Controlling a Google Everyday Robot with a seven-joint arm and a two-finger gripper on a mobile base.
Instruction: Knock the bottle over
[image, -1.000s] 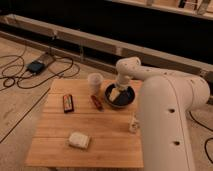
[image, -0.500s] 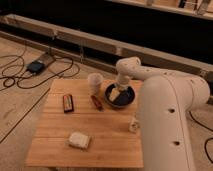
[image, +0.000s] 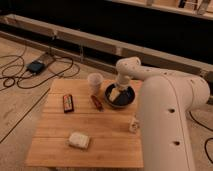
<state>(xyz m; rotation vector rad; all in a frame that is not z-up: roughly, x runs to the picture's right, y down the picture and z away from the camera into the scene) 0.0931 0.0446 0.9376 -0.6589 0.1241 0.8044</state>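
The bottle (image: 134, 124) is small, slim and white. It stands upright near the right edge of the wooden table (image: 55, 150), partly hidden behind my big white arm (image: 165, 120). My gripper (image: 116, 93) hangs over the dark bowl (image: 121, 98) at the back right of the table. It is behind and a little left of the bottle, well apart from it.
A white paper cup (image: 94, 82) stands left of the bowl. A red object (image: 96, 103) and a dark flat packet (image: 68, 102) lie mid-table. A pale sponge-like block (image: 79, 140) lies near the front. Cables and a box (image: 36, 66) lie on the floor at the left.
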